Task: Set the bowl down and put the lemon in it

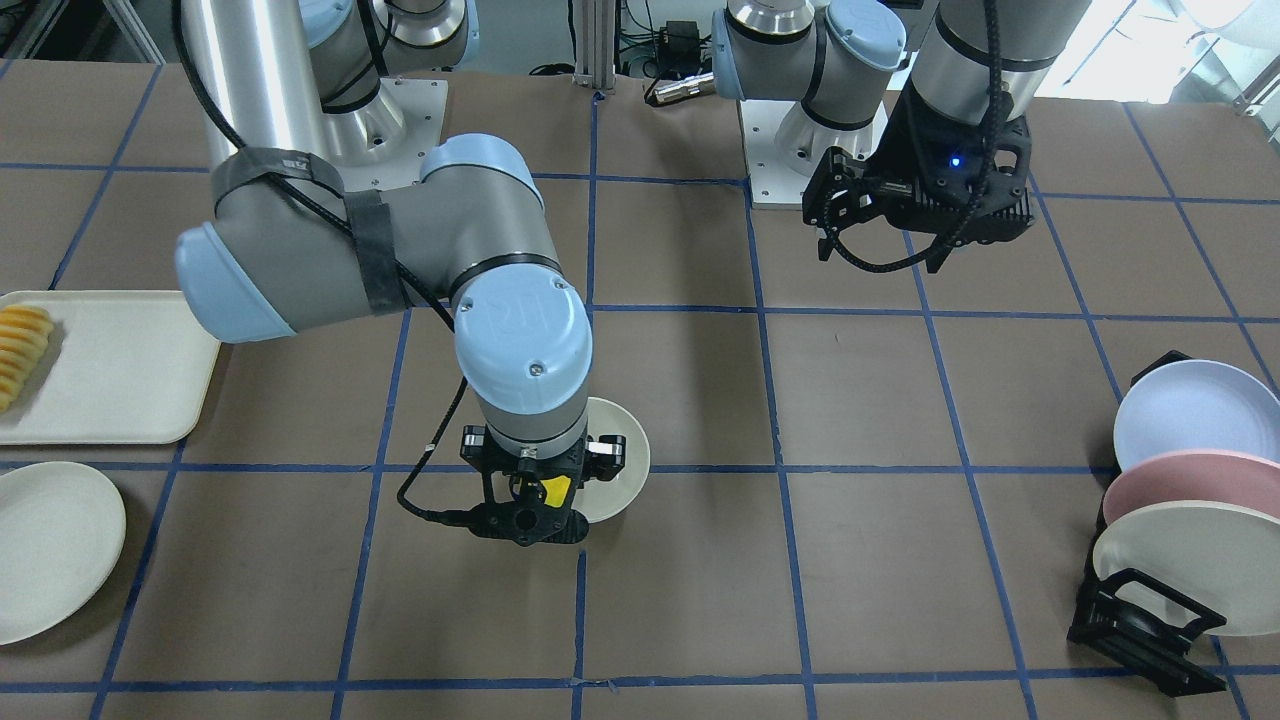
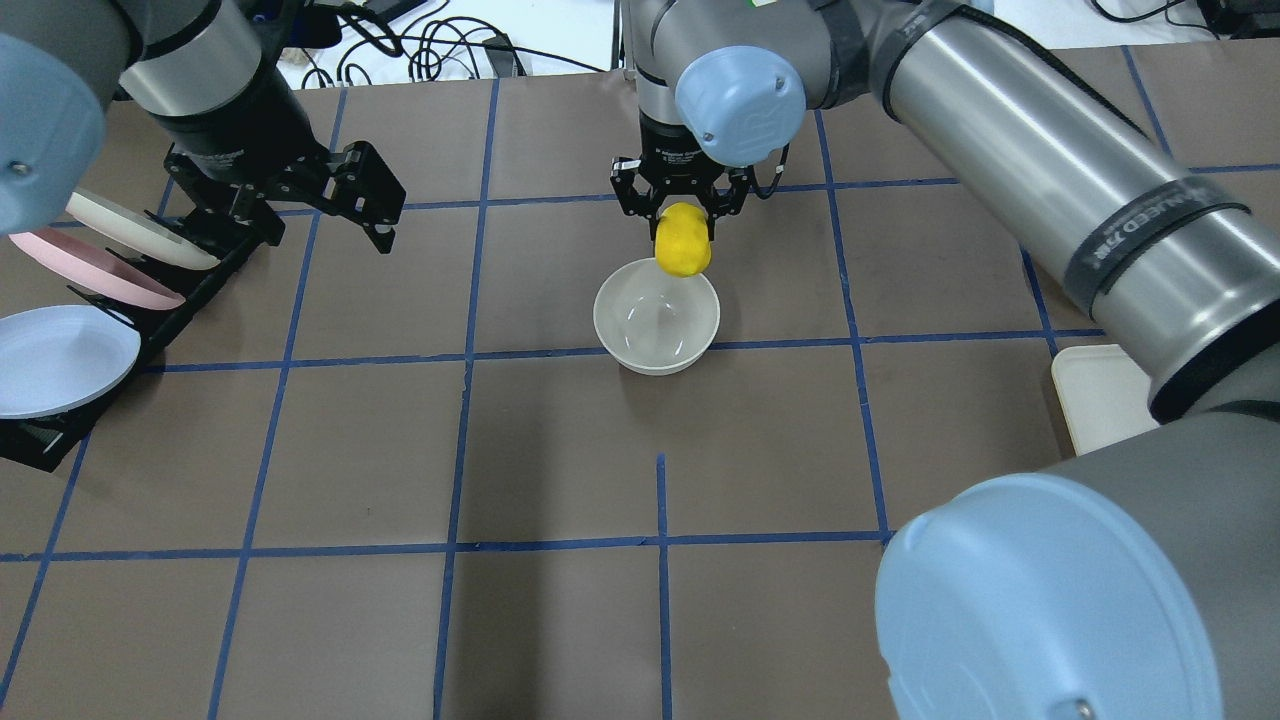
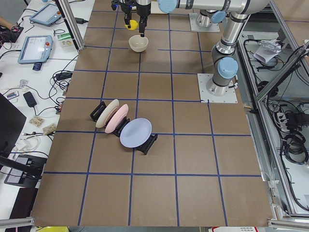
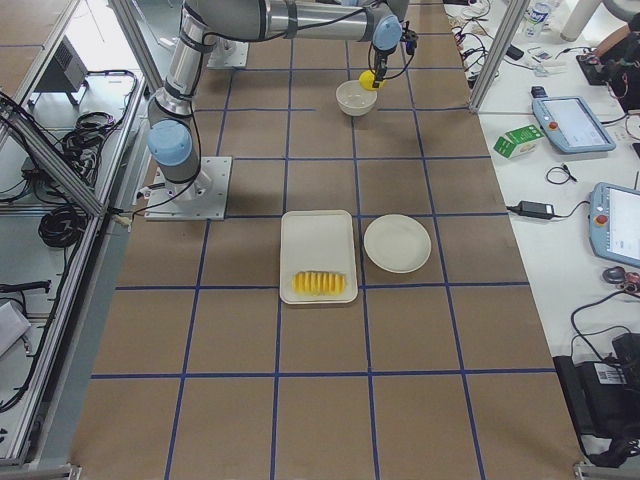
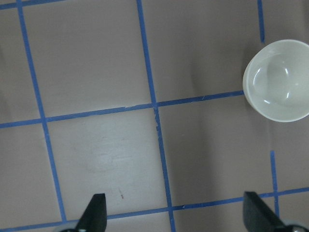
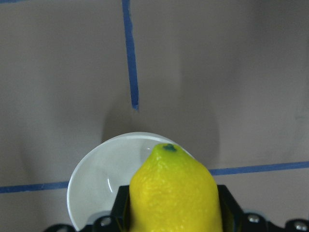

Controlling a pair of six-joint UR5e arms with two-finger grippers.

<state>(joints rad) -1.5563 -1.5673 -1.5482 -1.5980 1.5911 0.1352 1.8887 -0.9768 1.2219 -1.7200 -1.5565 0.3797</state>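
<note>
Yellow lemon (image 2: 683, 245) in right claw (image 2: 683, 222), apparently over bowl (image 2: 648, 328), barely visible front-on

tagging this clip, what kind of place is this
Probably a robotics lab: a table taped into a blue grid, teach pendants on a side bench, and the right gripper holding a lemon by a bowl.

Right arm (image 1: 450, 240), left arm (image 1: 970, 60): silver-grey tubes, pale blue joint caps (image 1: 520, 325), small screws (image 1: 537, 369). Left claw (image 5: 176, 215) and right claw (image 2: 683, 215) black. Left wrist: braided black cable (image 1: 885, 267), blue light (image 1: 956, 160). Dark tape (image 1: 372, 250) bands my right arm.
</note>
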